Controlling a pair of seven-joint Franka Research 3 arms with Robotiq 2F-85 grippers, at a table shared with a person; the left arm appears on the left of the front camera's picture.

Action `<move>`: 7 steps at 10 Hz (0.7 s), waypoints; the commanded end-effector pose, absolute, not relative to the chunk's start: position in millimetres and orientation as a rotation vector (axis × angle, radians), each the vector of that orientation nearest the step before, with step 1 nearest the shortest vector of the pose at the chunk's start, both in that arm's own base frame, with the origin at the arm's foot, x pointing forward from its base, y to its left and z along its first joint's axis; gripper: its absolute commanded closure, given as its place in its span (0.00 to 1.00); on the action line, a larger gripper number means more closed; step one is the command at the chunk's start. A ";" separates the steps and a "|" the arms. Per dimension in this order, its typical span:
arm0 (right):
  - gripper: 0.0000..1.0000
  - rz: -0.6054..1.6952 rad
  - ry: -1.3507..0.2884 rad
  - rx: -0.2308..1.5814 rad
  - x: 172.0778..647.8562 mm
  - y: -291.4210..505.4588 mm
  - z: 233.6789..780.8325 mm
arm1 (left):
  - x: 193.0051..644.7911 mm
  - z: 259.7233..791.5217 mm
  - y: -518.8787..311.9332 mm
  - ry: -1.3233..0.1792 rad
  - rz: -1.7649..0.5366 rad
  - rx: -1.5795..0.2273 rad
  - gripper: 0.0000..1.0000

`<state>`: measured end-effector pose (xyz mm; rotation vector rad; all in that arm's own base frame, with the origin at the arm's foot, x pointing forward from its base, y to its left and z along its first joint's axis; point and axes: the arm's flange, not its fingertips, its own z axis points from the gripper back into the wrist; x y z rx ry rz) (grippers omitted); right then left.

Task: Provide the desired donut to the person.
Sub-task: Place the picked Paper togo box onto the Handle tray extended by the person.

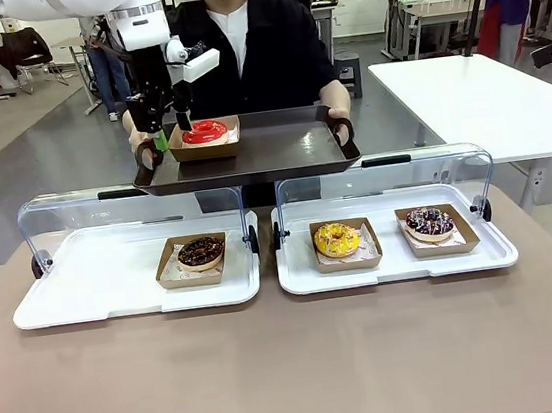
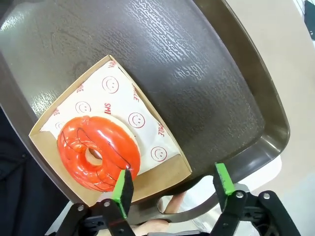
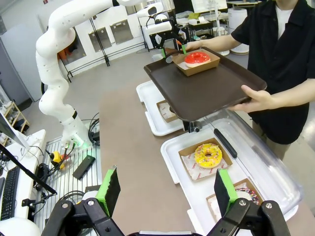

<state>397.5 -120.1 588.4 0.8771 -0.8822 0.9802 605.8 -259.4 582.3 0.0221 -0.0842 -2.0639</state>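
The red donut (image 1: 204, 132), glossy and ring-shaped, sits in its brown paper carton (image 1: 189, 154). The carton stands on the dark, grainy tray (image 1: 279, 151) that the person (image 1: 268, 56) holds above the bench (image 1: 296, 365). The left hand (image 1: 173, 130) is wide at the carton's side and grips nothing, so the delivery looks done. Only drawing the arm back seems left. The right hand (image 3: 167, 186) is also wide and empty. Three more donuts (image 1: 337, 239) rest in white plastic cases (image 1: 95, 289) with clear lids.

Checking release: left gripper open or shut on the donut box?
Open. Left gripper: jaws wide apart; donut box sits on the tray.
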 end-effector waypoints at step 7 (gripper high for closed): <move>0.00 0.986 -0.892 0.887 397.9 -119.3 589.1 | 523.4 635.6 -193.9 -0.291 -1.949 -0.069 0.00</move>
